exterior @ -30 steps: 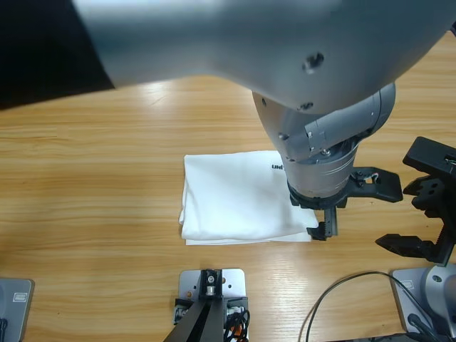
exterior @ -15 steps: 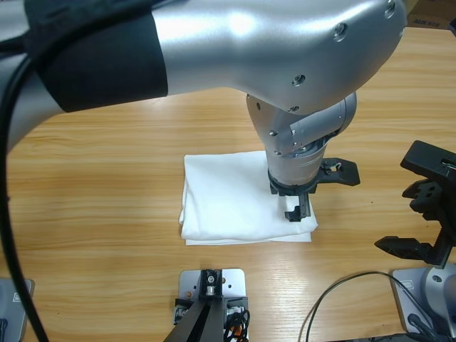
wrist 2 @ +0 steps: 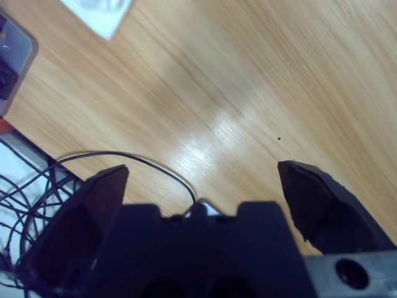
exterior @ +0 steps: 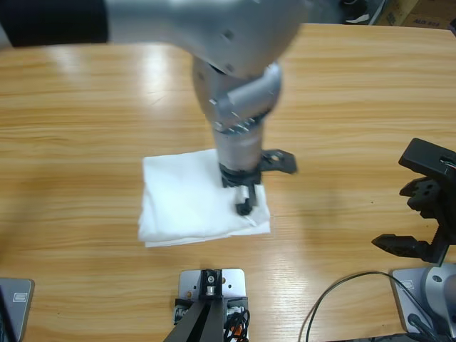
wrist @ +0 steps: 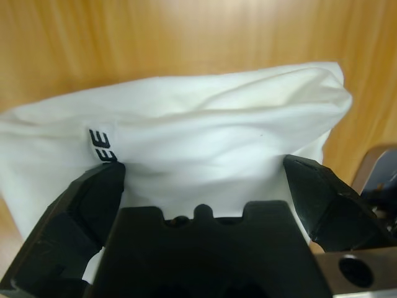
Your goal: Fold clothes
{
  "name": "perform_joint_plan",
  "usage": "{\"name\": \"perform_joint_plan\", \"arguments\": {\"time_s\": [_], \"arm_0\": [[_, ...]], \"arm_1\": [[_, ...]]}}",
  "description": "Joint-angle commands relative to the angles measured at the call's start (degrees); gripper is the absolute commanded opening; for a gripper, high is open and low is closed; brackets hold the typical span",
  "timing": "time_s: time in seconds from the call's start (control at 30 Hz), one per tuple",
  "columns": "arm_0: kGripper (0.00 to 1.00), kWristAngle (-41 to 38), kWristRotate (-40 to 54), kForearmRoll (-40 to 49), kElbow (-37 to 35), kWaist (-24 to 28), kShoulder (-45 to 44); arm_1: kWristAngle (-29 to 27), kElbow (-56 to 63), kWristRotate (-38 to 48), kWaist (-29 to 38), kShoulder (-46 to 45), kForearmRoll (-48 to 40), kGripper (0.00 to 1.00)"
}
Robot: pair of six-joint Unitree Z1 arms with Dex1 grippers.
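A folded white shirt (exterior: 185, 203) lies on the wooden table (exterior: 78, 114) a little left of the middle, about midway between front and back. In the left wrist view the shirt (wrist: 217, 118) fills the space ahead of the jaws, with small black lettering (wrist: 102, 144) at its left side. My left gripper (exterior: 251, 191) comes down from above onto the shirt's right part; it is open, one jaw on either side of a bulge of fabric (wrist: 205, 171). At the table's right edge, my right gripper (exterior: 412, 217) hangs open over bare wood (wrist 2: 201, 174), holding nothing.
A black cable (exterior: 342, 296) loops at the front right, below the right gripper, and shows as a thin loop (wrist 2: 155, 164) in the right wrist view. A corner of the white shirt (wrist 2: 99, 12) appears at that view's top left.
The left arm has swung to the left across the table, and the folded shirt has slid left with its gripper. The right gripper has stayed in place.
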Motion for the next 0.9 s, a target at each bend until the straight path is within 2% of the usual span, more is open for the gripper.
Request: {"name": "perform_joint_plan", "arguments": {"time_s": [0.03,0.13,0.3,0.53,0.67,0.8,0.9], "arm_0": [[1.0,2.5,-0.8,-12.5,25.1,9.4,-6.2],[1.0,3.0,-2.1,-17.0,32.0,14.0,-9.3],[1.0,4.0,-3.8,-25.4,43.9,25.8,-14.8],[1.0,5.0,-9.3,-31.7,52.3,41.1,-20.4],[1.0,3.8,-15.1,-38.5,60.5,53.8,-24.3],[1.0,3.5,-14.5,-41.8,62.4,63.1,-27.3],[1.0,3.5,-14.2,-42.6,60.8,66.2,-27.8]], "arm_1": [[1.2,0.5,0.7,0.5,3.5,-1.6,1.0],[1.4,0.6,0.7,0.5,4.0,-2.0,1.0],[2.0,0.4,0.7,0.5,5.1,-2.8,1.0],[3.0,0.5,0.7,0.5,5.8,-3.3,1.0],[3.3,0.8,0.7,0.5,5.6,-3.2,1.0],[4.0,1.1,0.7,0.5,5.4,-3.2,1.0],[4.6,1.4,0.7,0.5,4.7,-2.7,1.0]]}}
